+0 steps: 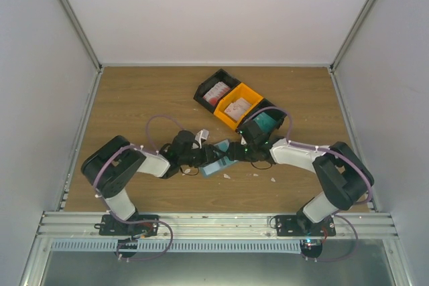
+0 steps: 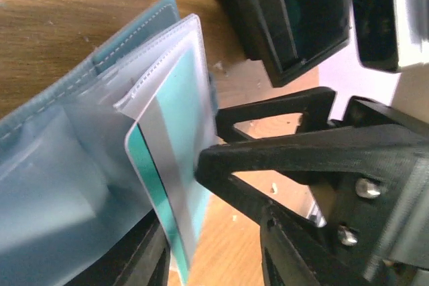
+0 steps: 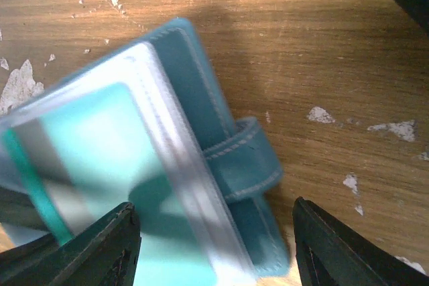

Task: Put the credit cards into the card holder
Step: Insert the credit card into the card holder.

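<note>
**Green card partway into the holder**

Closest of all, at the bottom of the right wrist view, the right gripper (image 3: 214, 212) has its two black fingers (image 3: 100, 246) spread wide. It grips nothing. The fingers stand one over the card holder (image 3: 201, 98) and one beside it. The one at the lower left sits over the holder's corner, and the one at the lower right is apart from it, with bare wood between. I think they stand like this to stop the holder from sliding.

In the left wrist view, a green card (image 2: 175, 165) with a grey stripe sits partly inside a clear pocket (image 2: 167, 58) of the holder. Its upper part is in, and its lower end pokes out toward the bottom of the frame. The left gripper (image 2: 211, 249) looks parted, with the loose end of the card between its jaws, so it does not seem to squeeze the card. A black fingertip (image 2: 221, 162) from the right touches the card's edge, likely to steady it.

From above, the holder lies on the table (image 1: 134, 98) at the middle of the frame, between both grippers. More cards (image 1: 218, 90) wait in the bins (image 1: 249, 95) just above.

The green card looks like it needs a push deeper.
</note>
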